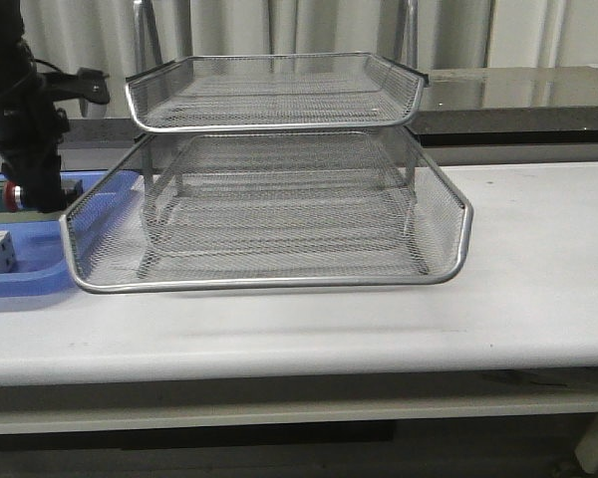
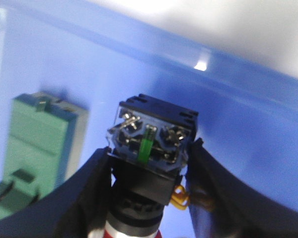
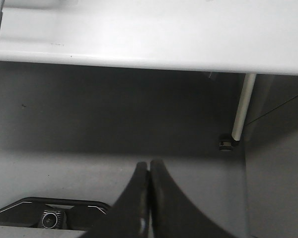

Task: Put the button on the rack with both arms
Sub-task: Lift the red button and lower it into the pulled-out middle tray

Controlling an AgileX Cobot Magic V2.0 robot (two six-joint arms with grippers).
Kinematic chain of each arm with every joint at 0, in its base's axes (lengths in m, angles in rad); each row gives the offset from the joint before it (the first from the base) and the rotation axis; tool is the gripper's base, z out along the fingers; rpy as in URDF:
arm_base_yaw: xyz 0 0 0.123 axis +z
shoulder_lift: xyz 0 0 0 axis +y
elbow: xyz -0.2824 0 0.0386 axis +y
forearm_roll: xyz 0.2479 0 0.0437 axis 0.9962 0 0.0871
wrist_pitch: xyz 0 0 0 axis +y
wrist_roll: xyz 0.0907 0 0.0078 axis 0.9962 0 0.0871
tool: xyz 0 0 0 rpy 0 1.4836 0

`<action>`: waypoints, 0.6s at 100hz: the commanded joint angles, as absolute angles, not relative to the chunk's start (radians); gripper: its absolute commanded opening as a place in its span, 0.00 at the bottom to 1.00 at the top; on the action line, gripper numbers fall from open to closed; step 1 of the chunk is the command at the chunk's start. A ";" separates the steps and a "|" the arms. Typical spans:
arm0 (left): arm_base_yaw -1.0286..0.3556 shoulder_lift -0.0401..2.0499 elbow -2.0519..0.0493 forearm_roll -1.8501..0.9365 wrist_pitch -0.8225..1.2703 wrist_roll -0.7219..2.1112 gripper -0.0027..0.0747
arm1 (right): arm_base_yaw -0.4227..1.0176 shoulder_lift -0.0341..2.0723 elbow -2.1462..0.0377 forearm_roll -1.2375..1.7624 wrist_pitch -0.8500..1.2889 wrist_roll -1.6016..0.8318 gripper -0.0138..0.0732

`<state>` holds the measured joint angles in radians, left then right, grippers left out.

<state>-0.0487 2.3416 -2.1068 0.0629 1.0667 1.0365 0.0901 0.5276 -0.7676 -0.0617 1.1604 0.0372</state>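
Button (image 2: 148, 163) pinched between left claw (image 2: 148, 198) fingers, above blue tray (image 2: 238, 99), right claw (image 3: 149, 198) pressed together

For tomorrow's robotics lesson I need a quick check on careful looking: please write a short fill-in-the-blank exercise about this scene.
1. The left gripper is shut on the ____.
2. The green block lies in a flat tray coloured ____.
3. The right gripper hangs above the table edge with its fingers ____.
4. In the front view, every tier of the rack is ____.

Missing words: button; blue; shut; empty
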 commanded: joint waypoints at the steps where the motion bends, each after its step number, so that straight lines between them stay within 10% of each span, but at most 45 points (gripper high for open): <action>1: -0.050 2.265 -2.207 0.050 1.122 0.996 0.23 | 0.088 0.532 -0.801 -0.071 1.112 0.037 0.08; 60: 0.038 2.016 -2.303 -0.215 1.270 0.931 0.23 | 0.088 0.532 -0.801 -0.071 1.112 0.037 0.08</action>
